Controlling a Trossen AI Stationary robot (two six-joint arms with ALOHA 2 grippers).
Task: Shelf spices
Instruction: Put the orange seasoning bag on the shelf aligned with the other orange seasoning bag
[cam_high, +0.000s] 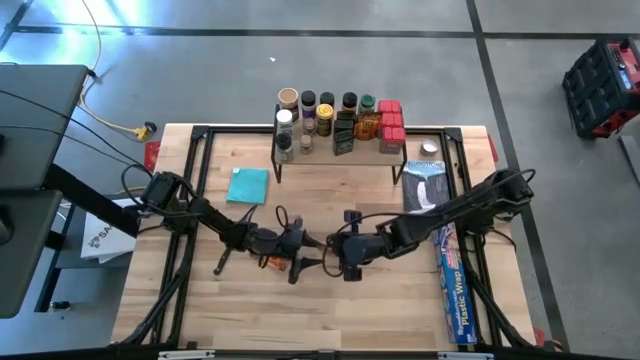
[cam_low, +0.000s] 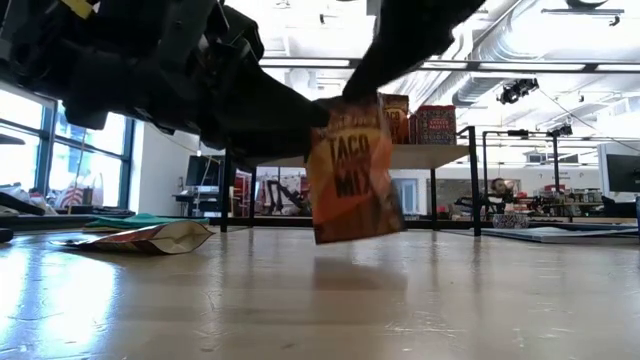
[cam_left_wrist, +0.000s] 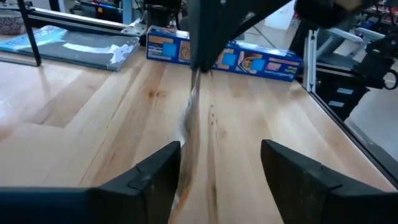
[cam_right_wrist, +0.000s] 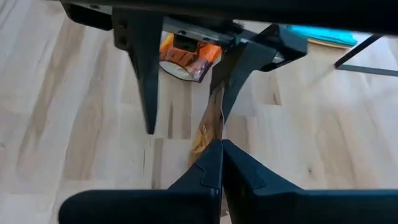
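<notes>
Orange taco-mix packet (cam_low: 352, 172) hangs clear of the desk (cam_high: 380, 310) at frame centre, pinched by the right end effector (cam_right_wrist: 221, 144).
Right fingers are clamped together on the packet's upper edge; the left end effector (cam_left_wrist: 221, 163) stands spread apart, fingers either side of the packet. Another orange packet (cam_low: 150, 238) lies lower left; the shelf (cam_high: 340, 155) of spices sits top centre.

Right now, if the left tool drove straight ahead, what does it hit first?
Probably the taco mix packet, edge-on just ahead of the open left tool, held by the right tool. Depth unclear.
</notes>
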